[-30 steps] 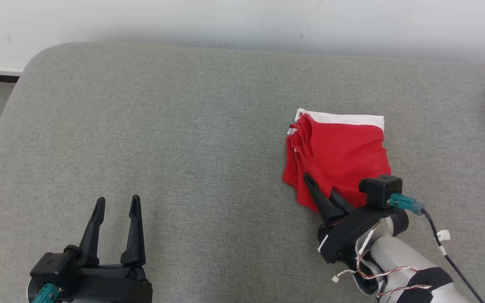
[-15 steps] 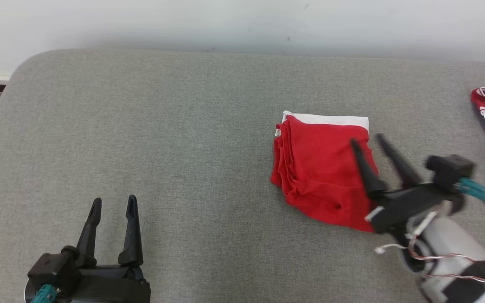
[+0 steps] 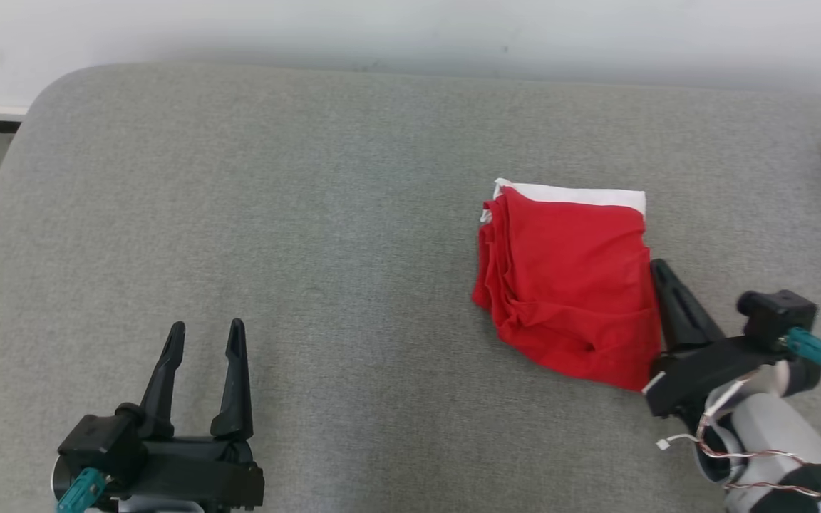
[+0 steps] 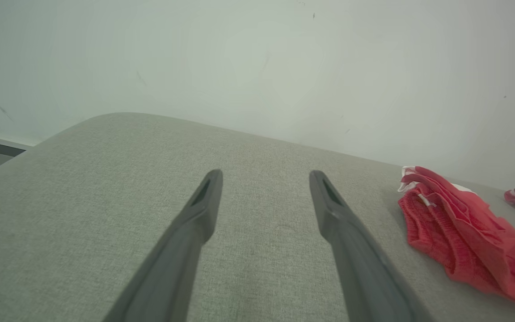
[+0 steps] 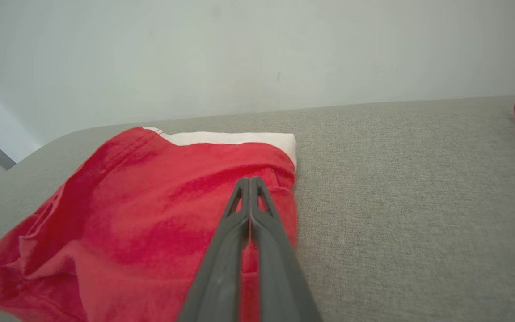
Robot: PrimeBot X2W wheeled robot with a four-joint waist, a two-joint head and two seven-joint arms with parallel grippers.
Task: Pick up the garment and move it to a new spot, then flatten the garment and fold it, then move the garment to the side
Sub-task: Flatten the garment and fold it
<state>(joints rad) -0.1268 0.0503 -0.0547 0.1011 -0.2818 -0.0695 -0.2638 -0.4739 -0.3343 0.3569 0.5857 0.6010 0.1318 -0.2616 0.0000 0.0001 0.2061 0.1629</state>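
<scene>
The folded red garment (image 3: 567, 285) lies right of centre on the grey padded counter (image 3: 239, 178). It looks soft, light and likely to sag open, so I'd grip the layered left edge. My right tool (image 3: 660, 265) is pressed together at its right edge, and the right wrist view shows no cloth caught. My left tool (image 3: 207, 325) stands spread, well apart. The left wrist view shows the stacked folds side-on.

The red garment (image 3: 567, 292) I am working on lies folded into a rough rectangle, right of centre in my head view, flat on the grey padded surface (image 3: 311, 214). A white band (image 3: 581, 197) runs along its top edge. Its stacked layers fan out, rumpled, at its left edge.
</scene>
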